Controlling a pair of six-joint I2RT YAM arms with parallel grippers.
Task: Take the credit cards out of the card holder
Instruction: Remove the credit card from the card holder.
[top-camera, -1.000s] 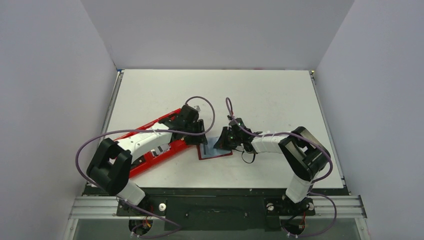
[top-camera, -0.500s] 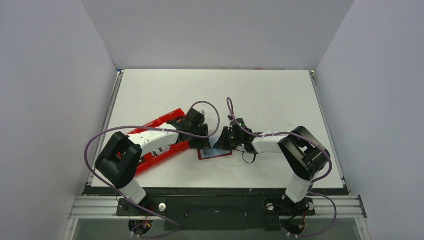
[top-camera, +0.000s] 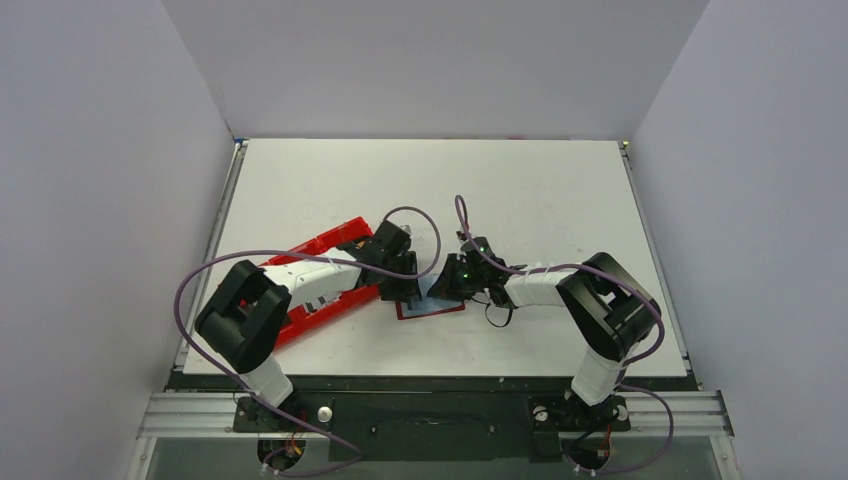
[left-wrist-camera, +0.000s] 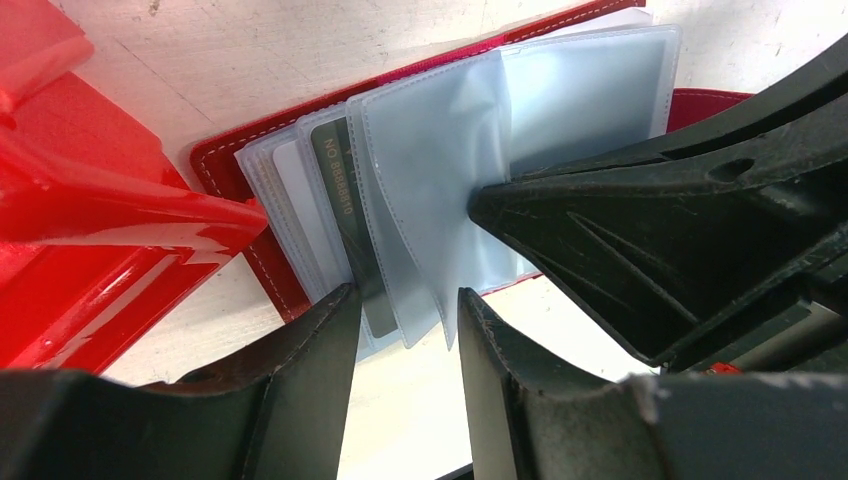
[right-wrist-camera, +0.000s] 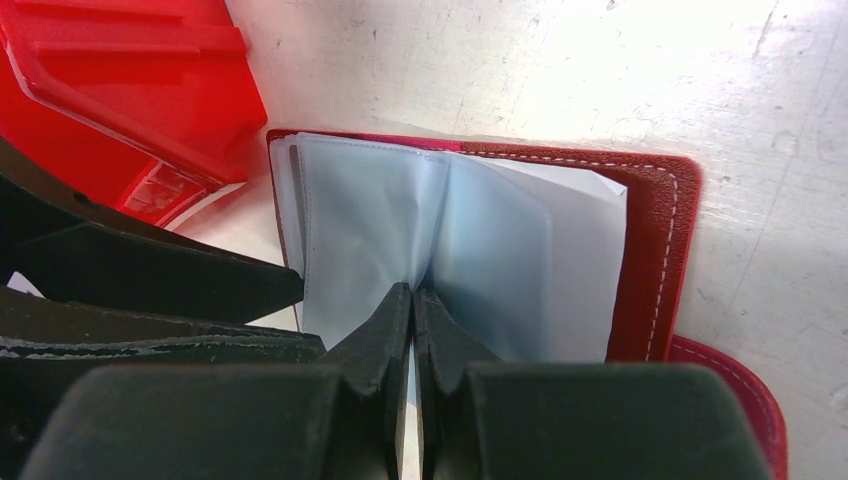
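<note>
Jaws on the left arm are standing a little apart, one finger (left-wrist-camera: 310, 370) on each side of the lower edges of some clear pocket sheets (left-wrist-camera: 430, 180). They are not squeezing anything. Jaws on the right arm are pressing together, with the two fingers (right-wrist-camera: 370, 340) pinching the card holder (top-camera: 432, 305) by one thin pocket sheet and holding that sheet up.

The card holder is lying open on the white desk (top-camera: 520, 190), between the two arms. Its dark-red cover (right-wrist-camera: 660, 220) is facing down and its pale blue-grey sheets are fanning upward like pages in a book. One credit card (left-wrist-camera: 350, 215) is sitting inside a sheet. It is showing a dark edge with small printed numbers, and its bottom end is poking down into the gap between the left fingers. From these views one cannot tell how many cards are inside.

A bright-red tray (top-camera: 330, 242) is lying just beside the card holder, on its left, with one corner nearly touching the cover. The left arm is reaching across this tray. The black tip of the right arm is showing in the left wrist view, touching the sheets.
</note>
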